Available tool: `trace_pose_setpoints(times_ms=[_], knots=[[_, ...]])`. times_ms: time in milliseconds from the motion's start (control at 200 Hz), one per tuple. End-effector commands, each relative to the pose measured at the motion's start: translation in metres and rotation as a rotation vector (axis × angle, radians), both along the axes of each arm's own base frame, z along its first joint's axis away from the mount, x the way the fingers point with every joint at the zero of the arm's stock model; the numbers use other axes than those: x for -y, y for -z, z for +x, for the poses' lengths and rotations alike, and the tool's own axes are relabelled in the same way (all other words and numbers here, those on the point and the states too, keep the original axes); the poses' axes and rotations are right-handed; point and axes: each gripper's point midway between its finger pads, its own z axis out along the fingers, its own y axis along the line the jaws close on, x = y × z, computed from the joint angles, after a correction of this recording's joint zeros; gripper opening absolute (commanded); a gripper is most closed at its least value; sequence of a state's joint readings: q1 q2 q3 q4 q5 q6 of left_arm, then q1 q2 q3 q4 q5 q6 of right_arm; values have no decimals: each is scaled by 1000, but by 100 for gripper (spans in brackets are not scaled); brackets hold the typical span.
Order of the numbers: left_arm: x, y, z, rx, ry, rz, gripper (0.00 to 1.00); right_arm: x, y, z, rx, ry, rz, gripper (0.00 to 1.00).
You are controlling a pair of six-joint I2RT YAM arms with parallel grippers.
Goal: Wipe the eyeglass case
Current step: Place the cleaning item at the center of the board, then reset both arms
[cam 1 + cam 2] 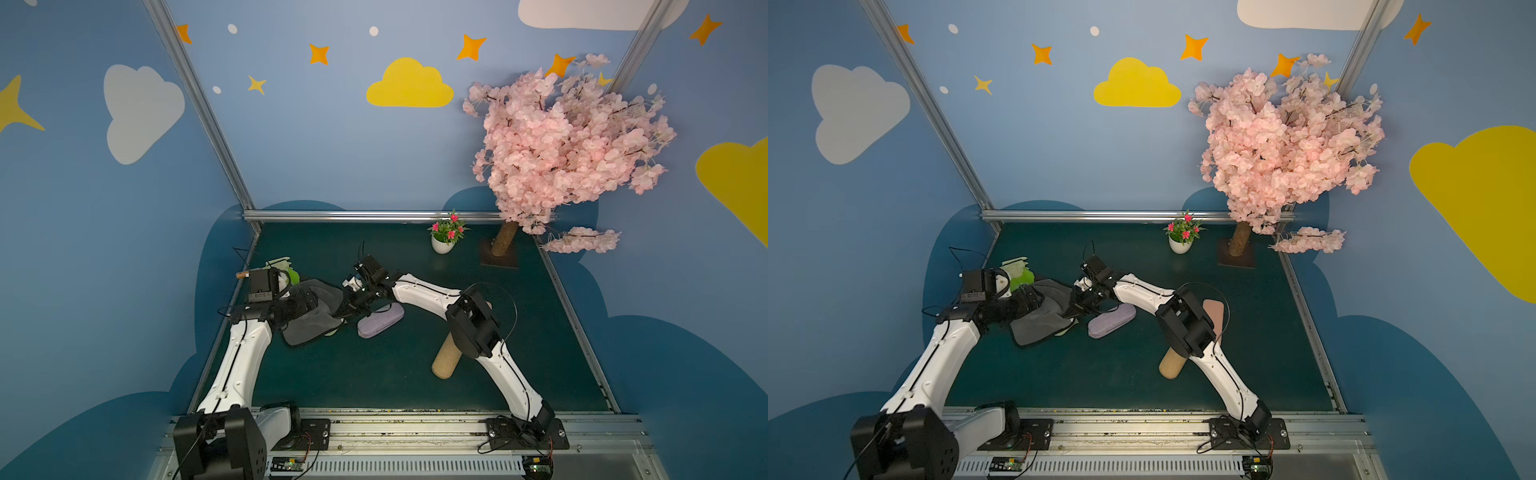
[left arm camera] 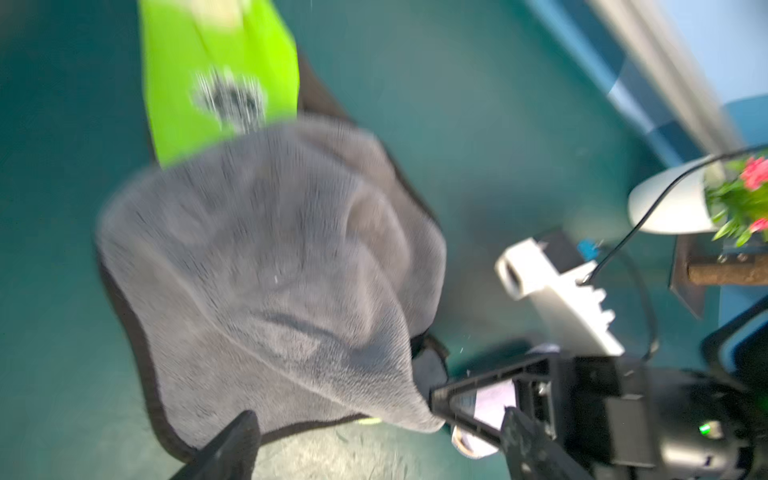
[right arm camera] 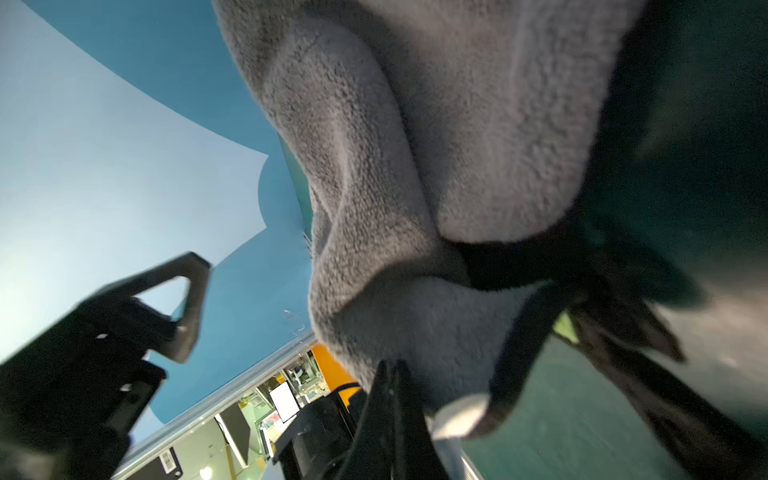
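One lilac eyeglass case [image 1: 380,322] is seen lying flat near the middle of the green table [image 1: 374,374], and it is held by nothing. Being unsteadied, it may be pushed along the table by a firm stroke rather than wiped.

Just beside it, toward the robot's left, a grey cloth [image 1: 309,318] is heaped loosely. Only a corner of the cloth is clamped by the closed right gripper [image 1: 348,309], so it may be pulled free once it is pressed and dragged. A green packet [image 2: 216,83], partly covered by the cloth, may be swept along with it. The two arms are set close together and may be knocked against each other.

The case is placed just beside the right gripper's tips, at the end nearest the cloth. Part of the case is hidden beneath that wrist, and a thin strip of table appears to be left between case and cloth. The left gripper [image 2: 379,415] is spread wide over the cloth's other side and grips nothing.
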State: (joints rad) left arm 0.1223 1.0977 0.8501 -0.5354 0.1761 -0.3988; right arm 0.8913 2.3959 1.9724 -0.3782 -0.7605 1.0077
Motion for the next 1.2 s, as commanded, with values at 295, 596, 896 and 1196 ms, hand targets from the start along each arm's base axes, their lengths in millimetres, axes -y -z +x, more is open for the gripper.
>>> trace_pose_setpoints(times_ms=[295, 596, 896, 1196], knots=[[71, -60, 25, 499, 176, 359, 100, 242, -118, 49, 826, 142, -494, 32], [-12, -15, 52, 487, -196, 612, 100, 462, -128, 114, 1455, 734, -1001, 64], [-46, 55, 52, 408, -188, 529, 100, 549, -65, 126, 1368, 867, -1248, 66], [-47, 56, 68, 492, -81, 466, 100, 545, -40, 107, 1343, 822, -1135, 71]])
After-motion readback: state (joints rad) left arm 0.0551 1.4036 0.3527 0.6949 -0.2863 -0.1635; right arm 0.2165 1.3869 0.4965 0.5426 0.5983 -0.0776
